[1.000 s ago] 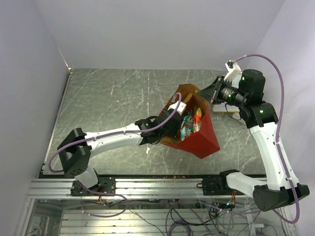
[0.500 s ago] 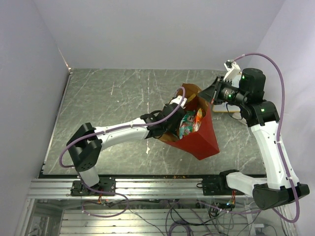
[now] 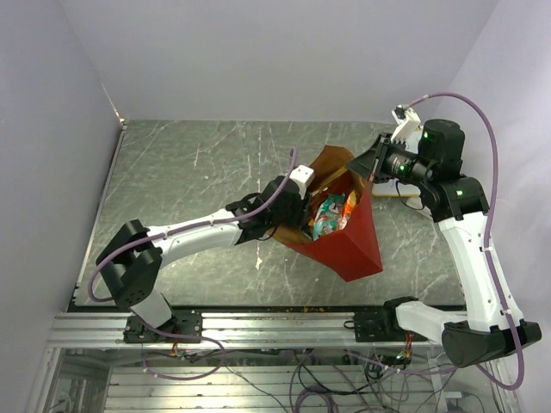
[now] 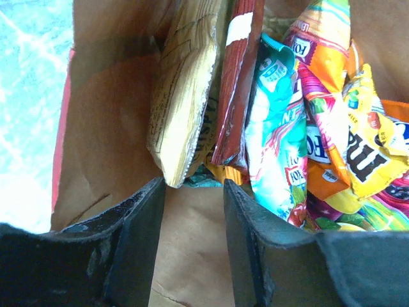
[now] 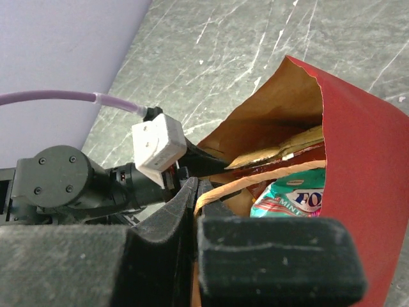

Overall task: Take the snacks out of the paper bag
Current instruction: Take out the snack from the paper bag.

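Observation:
The red paper bag (image 3: 351,248) is held up at mid-table, mouth facing left. My right gripper (image 5: 199,188) is shut on its tan handle (image 5: 255,182), which runs across the mouth. Inside the brown lining are the snacks: a pale yellow packet (image 4: 182,96), a dark red one (image 4: 236,83), a teal mint packet (image 4: 275,141), an orange one (image 4: 319,45) and a yellow one (image 4: 377,153). My left gripper (image 4: 195,185) is open inside the mouth with only brown paper between its fingers. The yellow packet's corner hangs just past the left fingertip. From above, the left gripper (image 3: 297,215) sits at the bag's left rim.
A wood-framed white board (image 3: 400,194) lies on the table behind the bag, under my right arm. A small pale scrap (image 3: 259,262) lies on the dark marbled table (image 3: 189,172) near my left forearm. Walls close off the back and both sides.
My left arm has shifted a little toward the back of the table at the bag's mouth, its jaws narrowing slightly. The right gripper and the bag have barely moved.

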